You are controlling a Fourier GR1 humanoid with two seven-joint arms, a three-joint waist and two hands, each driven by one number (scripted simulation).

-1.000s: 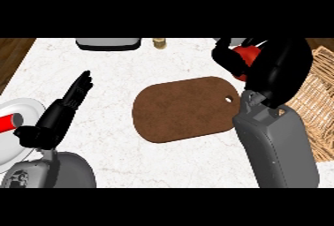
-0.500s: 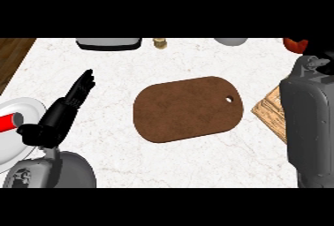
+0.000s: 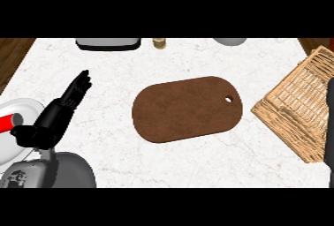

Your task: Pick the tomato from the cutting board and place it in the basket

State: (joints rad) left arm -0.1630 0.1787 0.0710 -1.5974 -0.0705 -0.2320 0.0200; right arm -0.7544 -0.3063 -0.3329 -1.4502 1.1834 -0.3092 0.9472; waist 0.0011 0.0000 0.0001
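— What is seen in the head view?

— A brown cutting board (image 3: 187, 109) is laid at the middle of the white marbled counter (image 3: 195, 66), with a small hole near its right end. Nothing is carried on it. A woven basket (image 3: 297, 106) is set just right of the board, tilted, and is partly cut off by the view's right edge.

— And the tomato?

— It is not shown on the board, and its place cannot be told from this view. A dark strip (image 3: 328, 128) is laid across the basket at the right edge; what it is cannot be told.

— How are the hands held?

— The left hand (image 3: 58, 112) is seen at the left, resting, its fingers (image 3: 78, 86) held straight and released, with nothing grasped. The right hand is not shown.

— What else is found?

— A white plate (image 3: 23, 108) with a red object (image 3: 6, 123) on it is seen beside the left hand. Along the far edge, a grey appliance (image 3: 108, 43), a small jar (image 3: 158, 43) and a grey bowl (image 3: 229, 41) are lined up.
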